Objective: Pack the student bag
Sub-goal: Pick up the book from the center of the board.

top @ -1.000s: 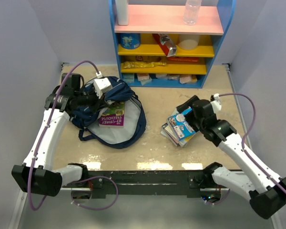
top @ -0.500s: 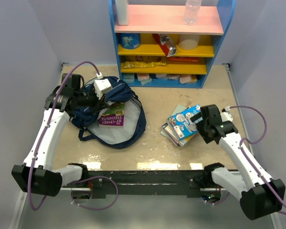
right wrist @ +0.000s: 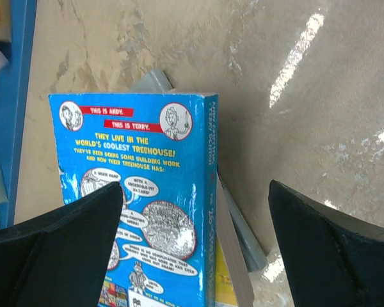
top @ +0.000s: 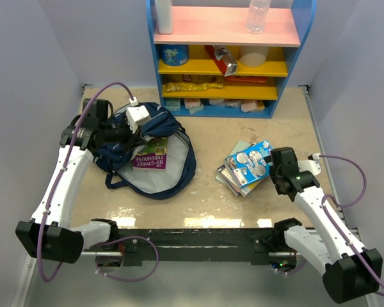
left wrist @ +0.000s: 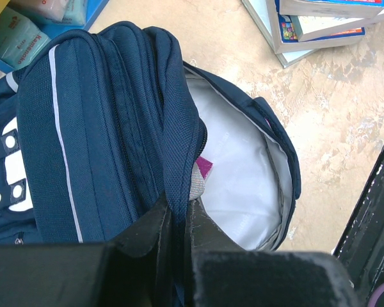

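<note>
Left gripper (left wrist: 178, 214) is clamped on the zipper rim of the student bag (left wrist: 102, 128), and the grey-lined mouth gapes toward the near edge. The bag lies on the left side of the table (top: 243, 128) with a purple book (top: 152, 155) inside (only a corner shows from the wrist). Right gripper (right wrist: 195, 192) hangs with its jaws spread wide over the blue book (right wrist: 141, 211) topping the stack (top: 233, 176). Bare tabletop runs between bag and stack, and the shelf (top: 227, 57) stands behind.
</note>
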You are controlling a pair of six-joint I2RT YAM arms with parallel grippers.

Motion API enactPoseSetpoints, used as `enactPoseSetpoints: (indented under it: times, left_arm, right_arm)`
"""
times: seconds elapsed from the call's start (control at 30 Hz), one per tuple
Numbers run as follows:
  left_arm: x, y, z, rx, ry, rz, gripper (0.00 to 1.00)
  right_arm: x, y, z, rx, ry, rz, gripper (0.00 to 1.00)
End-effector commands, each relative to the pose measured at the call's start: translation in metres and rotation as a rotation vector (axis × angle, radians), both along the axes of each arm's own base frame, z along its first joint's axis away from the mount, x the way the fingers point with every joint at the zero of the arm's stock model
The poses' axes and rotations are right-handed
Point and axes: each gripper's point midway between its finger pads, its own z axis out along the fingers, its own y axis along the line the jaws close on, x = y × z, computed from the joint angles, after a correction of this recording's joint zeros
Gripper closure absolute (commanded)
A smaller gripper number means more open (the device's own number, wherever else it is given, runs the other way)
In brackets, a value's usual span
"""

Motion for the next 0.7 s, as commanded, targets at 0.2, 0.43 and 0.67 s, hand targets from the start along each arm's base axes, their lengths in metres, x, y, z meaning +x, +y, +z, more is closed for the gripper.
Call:
enactPoseSetpoints:
  times: [0.2, 0.43, 0.67]
  left_arm:
    - [0.001, -0.011, 0.036, -0.056, -0.153, -0.080, 1.00]
    - [-0.001, -0.011, 0.032, -0.056, -0.145, -0.083, 1.00]
    - [-0.003, -0.009, 0.026, -0.046, -0.137, -0.079, 1.00]
  right_arm:
    - [0.029, -0.007, -0.022, -0.026, -0.025, -0.100, 0.01]
    - [0.035, -0.014, -0.028, -0.026, -0.078, -0.159, 0.01]
    - [0.029, -0.022, -0.034, -0.058, -0.078, -0.176, 0.40]
